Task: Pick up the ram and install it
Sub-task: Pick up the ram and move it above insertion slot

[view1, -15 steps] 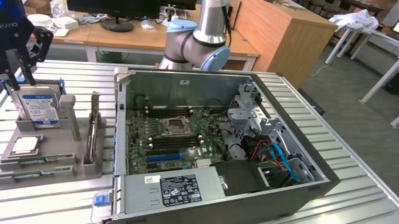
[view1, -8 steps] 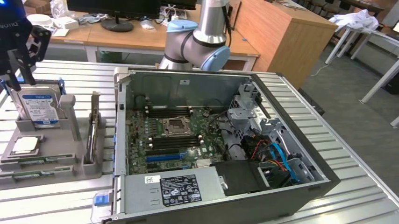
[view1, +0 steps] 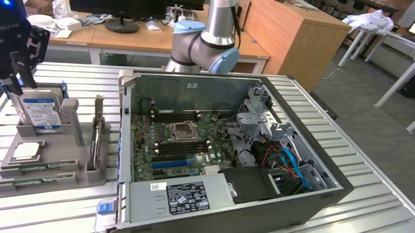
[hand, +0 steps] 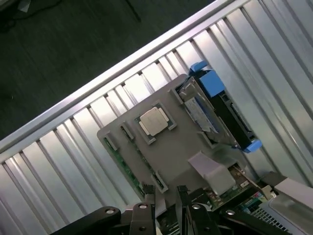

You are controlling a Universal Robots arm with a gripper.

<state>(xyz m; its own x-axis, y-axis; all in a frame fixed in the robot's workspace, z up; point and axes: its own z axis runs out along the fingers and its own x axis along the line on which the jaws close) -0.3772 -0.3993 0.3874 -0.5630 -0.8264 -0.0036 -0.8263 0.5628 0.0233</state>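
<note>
The room behind is an office with wooden desks (view1: 149, 41) and a dark monitor (view1: 120, 7), and in front of them a ribbed metal table (view1: 304, 97) carries everything. My arm (view1: 207, 43) rises at the far side of the table, behind an open computer case (view1: 168, 92) that lies on its side. Its green motherboard (view1: 188, 141) faces up, and a labelled power supply (view1: 181, 196) sits at the case's near end. At the exterior view's left, just beside the case, stands a grey holder (view1: 65, 160). In the holder's far part a silver-and-blue hard drive (view1: 39, 111) stands upright, and nearer to the camera a square processor chip (view1: 26, 151) lies flat in its recess. The ram (view1: 29, 182) lies flat in a slot along the holder's near edge, a thin green stick, untouched and well apart from the motherboard. My tool (view1: 18, 73) hangs above the far-left part of the holder, over the hard drive, touching nothing. In the wrist view the tool (hand: 166, 205) has its two fingers (hand: 149, 208) spread with nothing between them. Beyond them are the holder (hand: 181, 161), the chip (hand: 154, 121), the hard drive (hand: 200, 110) and the ram (hand: 124, 169) along the holder's edge, all on the table (hand: 63, 161).
</note>
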